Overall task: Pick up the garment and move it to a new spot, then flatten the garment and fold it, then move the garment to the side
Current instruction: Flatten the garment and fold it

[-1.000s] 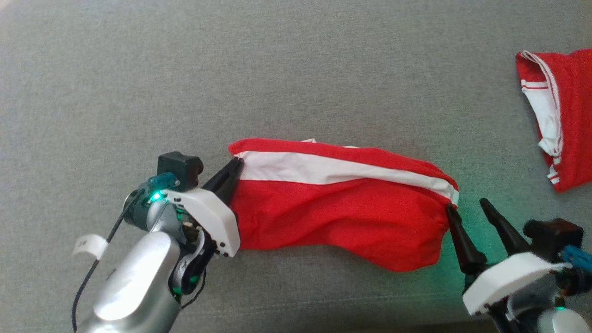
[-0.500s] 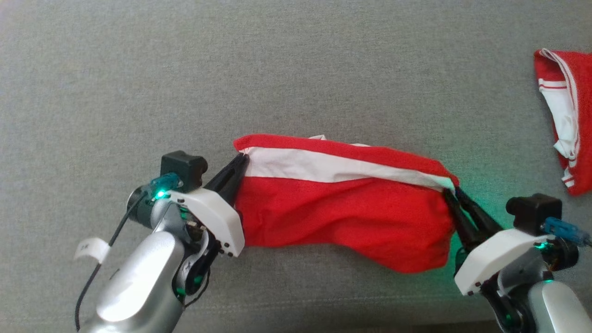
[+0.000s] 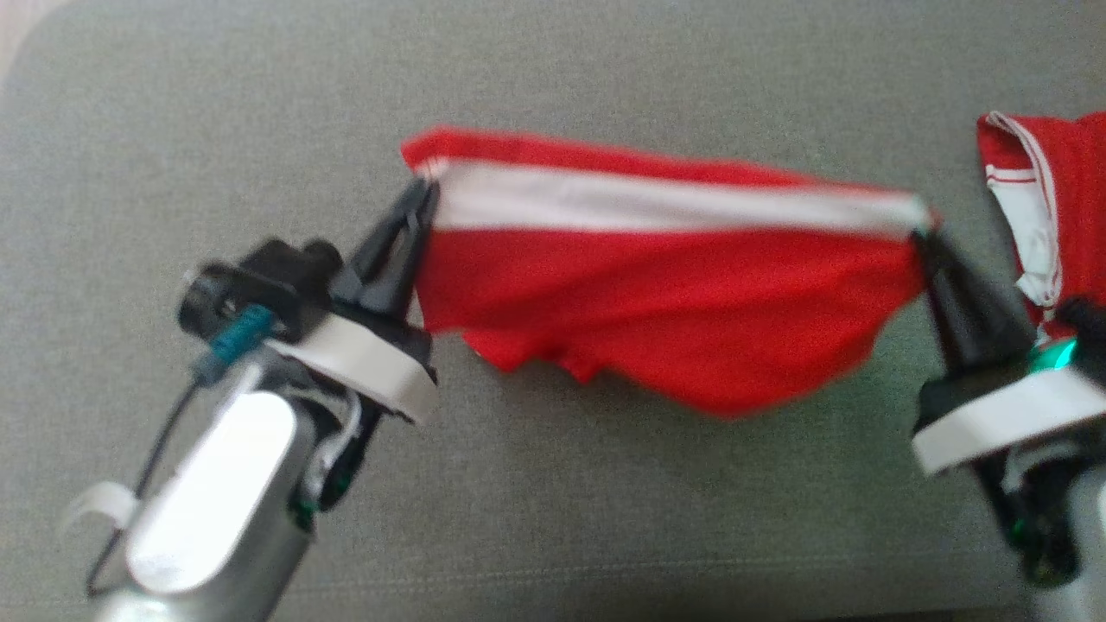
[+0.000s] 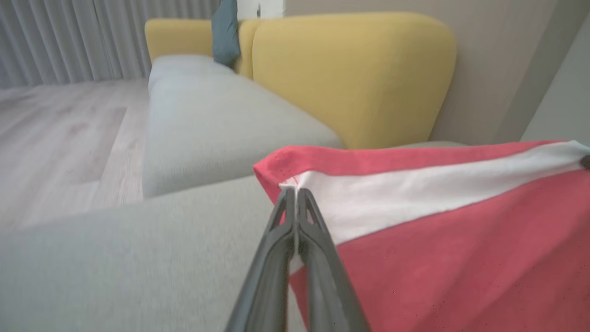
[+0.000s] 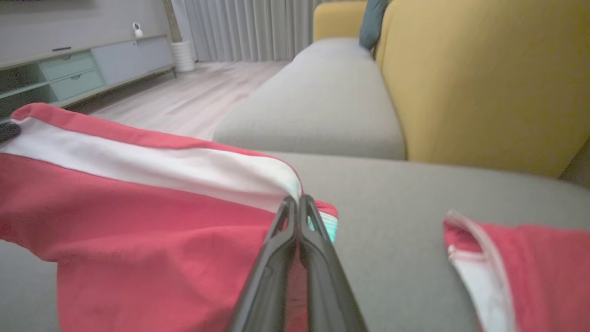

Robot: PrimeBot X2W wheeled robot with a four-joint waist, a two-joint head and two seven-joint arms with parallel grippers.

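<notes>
Surroundings: grey seat cushion under everything. A second garment, red with white trim, lies folded on it just beside the right gripper, apart from the held cloth. In the head view that gripper's body overlaps its lower edge. Nothing stands between the two arms except the cloth itself. Behind, in the wrist views: yellow backrests, a teal pillow, a pleated grey curtain, pale wood floor, and a low cabinet with drawers.

Task item: the garment hangs stretched between both grippers over the seat. Its top edge is taut and its lower edge sags in a curve. I cannot tell whether the hem touches the cushion.

Left gripper: fingers pressed together, pinching the left top corner at the end of the white band. Right gripper: fingers pressed together, pinching the right top corner.

Materials: the garment is a soft red knit with diagonal folds. The upholstery is a coarse woven fabric. The fingers are dark, tapered plastic.

Count: two grippers, two red garments, one white band on the held one, two grey seat sections, one pillow.
</notes>
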